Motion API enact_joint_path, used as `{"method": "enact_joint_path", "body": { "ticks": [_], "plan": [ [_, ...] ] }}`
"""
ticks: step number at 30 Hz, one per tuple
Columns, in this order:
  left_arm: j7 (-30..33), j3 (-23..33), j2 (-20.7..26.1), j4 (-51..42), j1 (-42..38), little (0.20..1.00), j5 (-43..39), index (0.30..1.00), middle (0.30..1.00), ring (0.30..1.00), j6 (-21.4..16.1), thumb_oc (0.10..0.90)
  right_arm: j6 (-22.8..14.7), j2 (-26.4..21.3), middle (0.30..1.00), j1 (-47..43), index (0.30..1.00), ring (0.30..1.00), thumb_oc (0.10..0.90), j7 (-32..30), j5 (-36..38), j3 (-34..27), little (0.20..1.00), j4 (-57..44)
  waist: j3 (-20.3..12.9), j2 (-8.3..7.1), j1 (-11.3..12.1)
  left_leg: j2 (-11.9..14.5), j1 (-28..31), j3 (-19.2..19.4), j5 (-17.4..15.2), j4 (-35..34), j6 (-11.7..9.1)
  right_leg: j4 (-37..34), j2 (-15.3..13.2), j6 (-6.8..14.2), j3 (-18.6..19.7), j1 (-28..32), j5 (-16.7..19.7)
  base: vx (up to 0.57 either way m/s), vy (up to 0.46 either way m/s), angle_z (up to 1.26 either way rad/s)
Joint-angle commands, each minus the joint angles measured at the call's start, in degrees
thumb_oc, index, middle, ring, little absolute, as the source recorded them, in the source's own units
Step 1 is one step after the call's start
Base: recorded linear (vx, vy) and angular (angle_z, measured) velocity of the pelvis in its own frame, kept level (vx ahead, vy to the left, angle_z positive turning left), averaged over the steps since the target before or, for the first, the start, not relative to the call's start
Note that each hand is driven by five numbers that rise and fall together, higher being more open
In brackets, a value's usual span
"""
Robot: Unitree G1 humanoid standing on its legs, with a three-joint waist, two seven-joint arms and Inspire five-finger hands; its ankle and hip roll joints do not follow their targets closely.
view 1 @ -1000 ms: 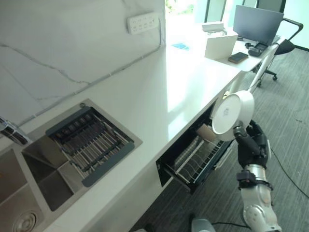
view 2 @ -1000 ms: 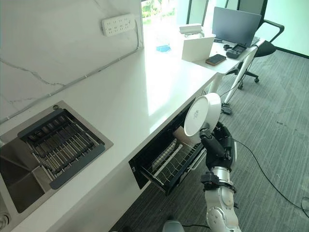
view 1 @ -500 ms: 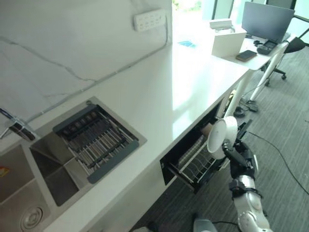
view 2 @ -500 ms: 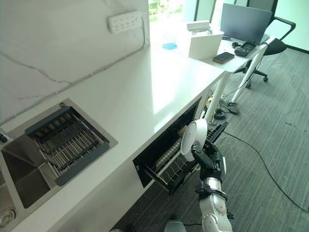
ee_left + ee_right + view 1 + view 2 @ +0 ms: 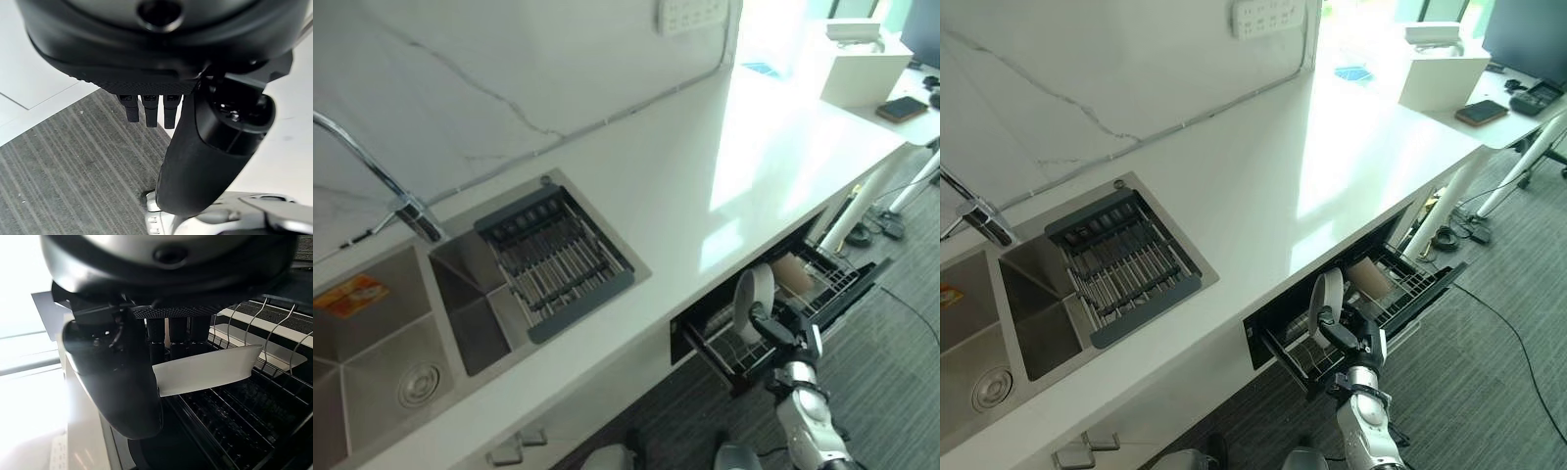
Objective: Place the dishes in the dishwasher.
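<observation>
Right now the right hand (image 5: pixel 1349 333) pinches a white plate (image 5: pixel 1325 297) on edge, thumb on one face and fingers on the other, just above the pulled-out rack (image 5: pixel 1398 294). To seat it well, I'd keep it upright and ease it between two wires before letting go. The left hand (image 5: pixel 151 93) hangs empty, fingers relaxed, over carpet (image 5: pixel 58 161).
</observation>
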Motion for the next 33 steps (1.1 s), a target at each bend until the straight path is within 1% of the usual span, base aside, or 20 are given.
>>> {"method": "enact_joint_path", "body": {
  "ticks": [1, 3, 4, 6, 7, 10, 11, 12, 13, 14, 15, 16, 17, 20, 21, 22, 25, 29, 32, 33],
  "plan": [
    [-0.5, -1.1, 0.8, -1.6, -0.8, 0.9, -1.4, 0.9, 0.9, 0.9, -1.7, 0.8, -2.6, -2.0, 0.3, -9.1, 0.3, 0.3, 0.4, -1.5, -10.7, -0.6, 0.3, -3.8, -0.3, -1.01, 0.5, -0.7, 1.7, -7.8, -11.4, 7.0, 0.2, 0.5, -0.4, 0.2, -1.5, -2.1, -0.8, 0.05, -0.005, 0.39],
    [-0.6, -1.4, 1.1, -2.2, -0.9, 0.9, -1.4, 0.9, 0.9, 0.9, -1.7, 0.8, -0.6, -3.6, 0.3, -10.5, 0.3, 0.3, 0.4, -4.0, -16.0, 0.2, 0.3, -2.3, 0.1, -0.97, 1.2, -0.9, 1.0, -8.5, -11.0, 7.0, 0.2, 0.5, -0.6, 0.2, -1.9, -2.6, -0.5, -0.01, -0.011, 0.28],
    [-0.5, -1.5, 1.2, -2.3, -0.9, 0.9, -1.5, 0.9, 0.9, 0.9, -1.6, 0.8, -0.3, -3.8, 0.3, -10.7, 0.3, 0.3, 0.4, -4.5, -16.6, 0.3, 0.3, -2.1, 0.2, -0.98, 1.3, -0.9, 0.9, -8.6, -10.9, 7.0, 0.2, 0.5, -0.6, 0.2, -2.0, -2.7, -0.5, 0.0, -0.018, 0.21],
    [-0.6, -1.4, 1.6, -2.9, -0.9, 0.9, -1.6, 0.9, 0.9, 0.9, -1.2, 0.8, 1.1, -5.7, 0.3, -11.9, 0.3, 0.3, 0.4, -6.1, -21.1, 0.2, 0.3, -0.1, 0.7, -0.97, 1.9, -1.0, 0.3, -9.2, -10.6, 7.0, 0.1, 0.5, -0.7, 0.1, -2.4, -2.9, -0.3, 0.0, -0.022, 0.2],
    [-0.6, -1.3, 1.8, -3.2, -0.9, 0.9, -1.9, 0.9, 0.9, 0.9, -1.1, 0.8, 1.8, -7.0, 0.3, -12.8, 0.3, 0.3, 0.4, -7.2, -24.7, 0.3, 0.3, 1.3, 0.8, -0.94, 2.2, -1.1, 0.1, -9.4, -10.5, 7.0, 0.0, 0.5, -0.8, 0.1, -2.6, -3.0, -0.3, 0.0, -0.019, 0.11],
    [-1.5, -0.9, 2.7, -3.4, -1.0, 0.9, -1.7, 0.9, 0.9, 0.9, -1.5, 0.8, 3.6, -10.2, 0.3, -15.7, 0.3, 0.3, 0.4, -9.1, -31.5, 1.6, 0.3, 4.2, 1.6, -0.76, 2.9, -1.1, -0.5, -10.0, -10.2, 7.0, -0.1, 0.5, -0.8, 0.0, -3.0, -3.2, -0.2, -0.03, -0.02, 0.25],
    [-1.7, -0.6, 3.1, -4.0, -1.1, 0.9, -1.7, 0.9, 0.9, 0.9, -1.2, 0.8, 5.1, -11.5, 0.3, -15.9, 0.3, 0.3, 0.4, -9.6, -35.9, 2.5, 0.3, 4.0, 1.9, -0.79, 3.1, -1.0, -0.9, -10.2, -9.9, 7.0, -0.2, 0.5, -0.8, 0.1, -3.2, -3.4, -0.1, -0.06, -0.023, 0.29],
    [-1.8, -0.6, 3.4, -4.3, -1.2, 0.9, -1.8, 0.9, 0.9, 0.9, -1.0, 0.8, 6.1, -12.3, 0.3, -16.1, 0.3, 0.3, 0.4, -10.3, -38.1, 3.2, 0.3, 4.1, 2.2, -0.78, 3.2, -0.9, -1.1, -10.3, -9.9, 7.0, -0.2, 0.5, -0.8, 0.1, -3.3, -3.4, -0.1, -0.04, -0.014, 0.21],
    [-1.8, -0.6, 3.4, -4.3, -1.2, 0.9, -1.8, 0.9, 0.9, 0.9, -1.0, 0.8, 6.1, -12.3, 0.3, -16.1, 0.3, 0.3, 0.4, -10.3, -38.1, 3.2, 0.3, 4.1, 2.2, -0.78, 3.2, -0.9, -1.1, -10.3, -9.9, 7.0, -0.2, 0.5, -0.8, 0.1, -3.3, -3.4, -0.1, -0.04, -0.018, 0.19],
    [-2.1, -0.4, 3.8, -4.8, -0.9, 0.9, -2.0, 0.9, 0.9, 0.9, -1.2, 0.8, 8.4, -14.1, 0.3, -17.5, 0.3, 0.3, 0.4, -12.9, -43.6, 4.7, 0.3, 5.6, 2.7, -0.67, 3.6, -0.9, -1.3, -10.7, -9.8, 7.0, -0.2, 0.5, -0.9, 0.1, -3.6, -3.3, -0.2, -0.05, -0.011, 0.16],
    [-2.3, -0.2, 4.0, -4.7, -1.0, 0.9, -2.0, 0.9, 0.9, 0.9, -1.5, 0.8, 9.3, -14.9, 0.3, -17.6, 0.3, 0.3, 0.4, -14.7, -45.7, 5.3, 0.3, 6.1, 2.8, -0.7, 3.7, -0.8, -1.5, -10.8, -9.6, 7.0, -0.3, 0.5, -0.9, 0.1, -3.9, -3.4, -0.1, -0.06, -0.012, 0.19],
    [-2.4, -0.3, 4.1, -4.5, -1.0, 0.9, -2.3, 0.9, 0.9, 0.9, -1.7, 0.8, 9.5, -15.5, 0.3, -17.8, 0.3, 0.3, 0.4, -15.3, -46.9, 5.7, 0.3, 6.4, 3.0, -0.72, 3.8, -0.8, -1.7, -10.9, -9.5, 7.0, -0.3, 0.5, -0.9, 0.1, -4.0, -3.4, -0.1, -0.04, -0.014, 0.22],
    [-2.6, -0.7, 4.6, -4.6, -1.3, 0.9, -2.7, 0.9, 0.9, 0.9, -1.8, 0.8, 11.7, -17.2, 0.3, -18.8, 0.3, 0.3, 0.4, -18.3, -52.6, 6.8, 0.3, 7.9, 3.3, -0.83, 4.2, -0.8, -1.9, -11.2, -9.4, 7.0, -0.3, 0.5, -0.8, 0.1, -4.4, -3.1, -0.1, -0.03, -0.024, 0.19],
    [-2.8, -0.7, 5.3, -5.6, -1.4, 0.9, -2.3, 0.9, 0.9, 0.9, -1.2, 0.8, 14.5, -18.4, 0.3, -19.6, 0.3, 0.3, 0.4, -20.2, -57.7, 8.0, 0.3, 8.6, 3.6, -1.1, 4.6, -0.8, -2.0, -11.4, -9.1, 7.0, -0.3, 0.5, -0.7, 0.2, -4.6, -2.7, 0.2, 0.01, -0.029, 0.17],
    [-3.0, -0.8, 5.7, -6.0, -1.7, 0.9, -2.3, 0.9, 0.9, 0.9, -0.8, 0.8, 15.1, -19.1, 0.3, -20.2, 0.3, 0.3, 0.4, -20.4, -58.0, 8.6, 0.3, 9.4, 3.9, -1.22, 4.9, -0.9, -1.8, -11.9, -9.2, 7.0, -0.1, 0.5, -0.8, 0.1, -4.6, -2.5, 0.0, 0.04, -0.056, 0.19],
    [-3.1, -1.0, 6.1, -6.3, -2.0, 0.9, -2.2, 0.9, 0.9, 0.9, -0.5, 0.8, 16.3, -19.4, 0.3, -21.0, 0.3, 0.3, 0.4, -22.5, -58.5, 9.8, 0.3, 10.9, 4.1, -1.32, 5.3, -0.9, -1.8, -12.1, -9.1, 7.0, -0.1, 0.5, -0.8, 0.1, -4.7, -2.3, 0.0, 0.04, -0.077, 0.14],
    [-3.5, -1.6, 7.2, -6.1, -2.8, 0.9, -2.7, 0.9, 0.9, 0.9, -0.9, 0.8, 18.3, -20.0, 0.3, -23.5, 0.3, 0.3, 0.4, -24.7, -58.4, 11.6, 0.3, 14.0, 4.7, -1.36, 6.0, -1.0, -2.0, -12.7, -9.0, 7.0, 0.1, 0.5, -0.7, 0.0, -4.9, -2.4, 0.0, -0.01, -0.062, 0.18],
    [-3.6, -2.6, 7.8, -6.0, -3.8, 0.9, -3.9, 0.9, 0.9, 0.9, -1.6, 0.8, 22.2, -20.4, 0.3, -27.2, 0.3, 0.3, 0.4, -27.6, -58.3, 12.6, 0.3, 16.1, 5.7, -0.91, 6.4, -1.0, -3.2, -13.1, -8.7, 7.0, 0.2, 0.5, -0.6, -0.2, -5.2, -3.2, 0.1, -0.05, -0.037, 0.1],
    [-3.1, -3.4, 7.9, -7.1, -3.8, 0.9, -5.1, 0.9, 0.9, 0.9, -1.6, 0.8, 24.4, -21.1, 0.3, -29.0, 0.3, 0.3, 0.4, -29.4, -58.4, 12.6, 0.3, 17.0, 6.7, -0.32, 6.4, -1.1, -4.3, -13.2, -8.3, 7.0, 0.2, 0.5, -0.4, -0.3, -5.3, -4.0, 0.2, -0.05, -0.005, 0.14],
    [-3.1, -3.4, 7.9, -7.3, -3.8, 0.9, -5.2, 0.9, 0.9, 0.9, -1.5, 0.8, 24.5, -21.2, 0.3, -29.1, 0.3, 0.3, 0.4, -29.5, -58.3, 12.5, 0.3, 17.1, 6.7, -0.28, 6.4, -1.1, -4.4, -13.2, -8.3, 7.0, 0.2, 0.5, -0.4, -0.3, -5.3, -4.1, 0.2, -0.04, -0.002, 0.07]
  ]
}}
